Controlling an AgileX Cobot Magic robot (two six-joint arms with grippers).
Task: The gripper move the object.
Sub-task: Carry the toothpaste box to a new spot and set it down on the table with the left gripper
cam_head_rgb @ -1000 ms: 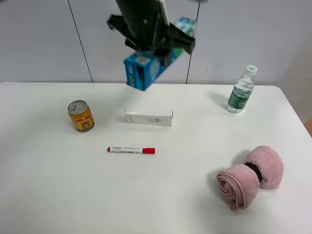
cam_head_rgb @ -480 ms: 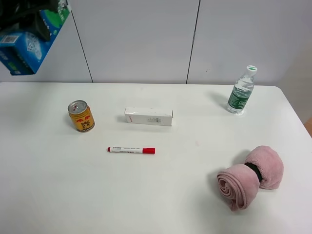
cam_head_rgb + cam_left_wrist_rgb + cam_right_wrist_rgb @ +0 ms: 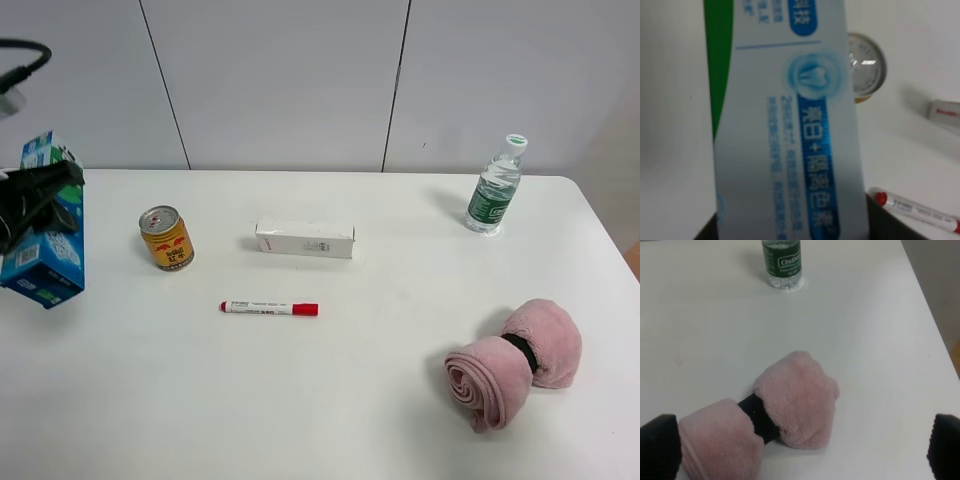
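My left pincer was clamped on the toothpaste box, which hung nearly upright at the far left of the tabletop. I could not tell whether its lower end touched the surface. I judged slip the main risk: the glossy card was long and slim, so it could pivot in my grip or topple once released, towards the nearby edge or the can. That can was a short cylinder of shiny metal. Farther in lay a round plastic marker and a flat matte white box. My right pincer gaped wide and empty over a fluffy rolled towel, with a clear plastic bottle beyond.
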